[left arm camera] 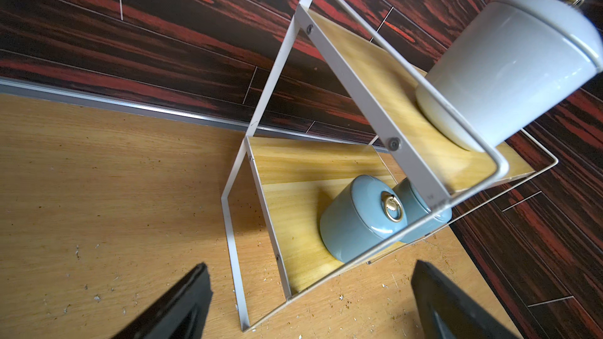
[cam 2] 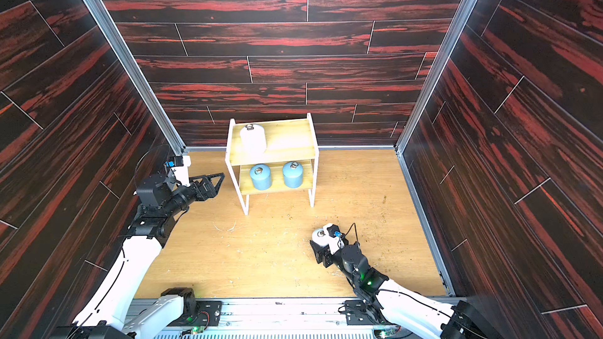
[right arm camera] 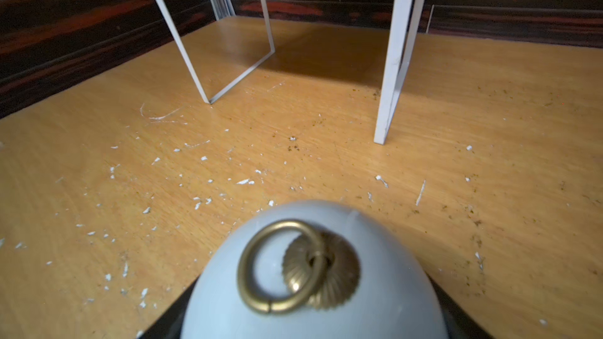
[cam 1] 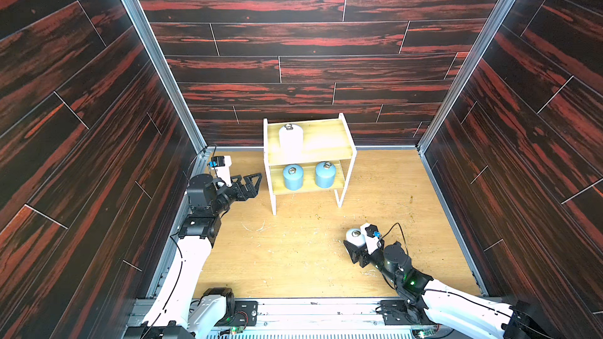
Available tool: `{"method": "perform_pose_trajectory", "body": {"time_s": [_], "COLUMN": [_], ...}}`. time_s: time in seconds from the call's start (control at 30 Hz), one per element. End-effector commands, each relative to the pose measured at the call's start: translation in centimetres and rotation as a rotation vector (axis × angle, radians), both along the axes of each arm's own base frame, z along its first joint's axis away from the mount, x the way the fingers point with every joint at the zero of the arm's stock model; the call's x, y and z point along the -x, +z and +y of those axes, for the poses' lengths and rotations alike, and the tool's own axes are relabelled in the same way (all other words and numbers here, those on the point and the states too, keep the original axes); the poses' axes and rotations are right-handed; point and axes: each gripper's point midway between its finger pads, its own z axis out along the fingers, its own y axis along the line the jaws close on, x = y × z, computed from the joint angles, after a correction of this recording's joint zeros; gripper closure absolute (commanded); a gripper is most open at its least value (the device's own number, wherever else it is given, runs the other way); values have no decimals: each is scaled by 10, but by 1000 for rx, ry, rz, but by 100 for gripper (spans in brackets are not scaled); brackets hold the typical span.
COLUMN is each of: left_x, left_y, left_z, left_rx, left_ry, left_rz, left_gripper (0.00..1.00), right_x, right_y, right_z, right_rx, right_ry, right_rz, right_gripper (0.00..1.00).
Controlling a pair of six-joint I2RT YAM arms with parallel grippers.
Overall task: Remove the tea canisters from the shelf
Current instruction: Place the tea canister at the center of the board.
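Wood table [cam 1: 293, 265] sits under everything, with dark red-black panels [cam 1: 293, 44] on three sides. Shelf [cam 1: 326, 140] stands at the table's back edge, about mid-width, feet on the table.

Three canisters are on it, all upright:
- Top board: white canister [cam 1: 290, 140] toward the left end, clear in the left wrist view [left arm camera: 509, 70].
- Lower board: two blue canisters [cam 1: 292, 177] side by side, with a gap between them in both top views.

The fourth is off the shelf. Held canister [cam 1: 355, 237], white, is in the right claw [cam 1: 357, 249], right of table centre, nearer the front edge than the back and well apart from the shelf. Right claw is clamped on its body. The right wrist view shows its lid [right arm camera: 310, 288] and brass ring [right arm camera: 248, 275], with the shelf legs beyond. Can't tell if its base touches the table.

Left claw [cam 1: 252, 183] has its jaws spread wide with nothing between them. It is near the shelf's left side panel, not touching.

White flecks [right arm camera: 244, 181] and brown crumbs are scattered on the table in front of the shelf.
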Motion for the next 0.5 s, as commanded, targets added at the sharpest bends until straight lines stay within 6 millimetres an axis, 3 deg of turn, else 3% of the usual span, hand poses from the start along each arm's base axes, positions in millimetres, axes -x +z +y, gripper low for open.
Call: {"method": "perform_pose_trajectory", "body": {"time_s": [0.0, 0.23, 0.47], "left_x": [4, 5, 5], "left_y": [-2, -3, -3], "left_z": [-1, -1, -2], "left_rx": [-16, -28, -33], "left_ry": [-3, -6, -9], "left_rz": [-4, 1, 3], "left_gripper": [0, 0, 0], "right_x": [-5, -6, -12], "right_y": [29, 20, 13], "right_z": [-5, -17, -12], "right_rx": [-132, -110, -63], "right_ry": [-54, -150, -195], "right_rz": [-110, -121, -109], "right_gripper": [46, 46, 46]}}
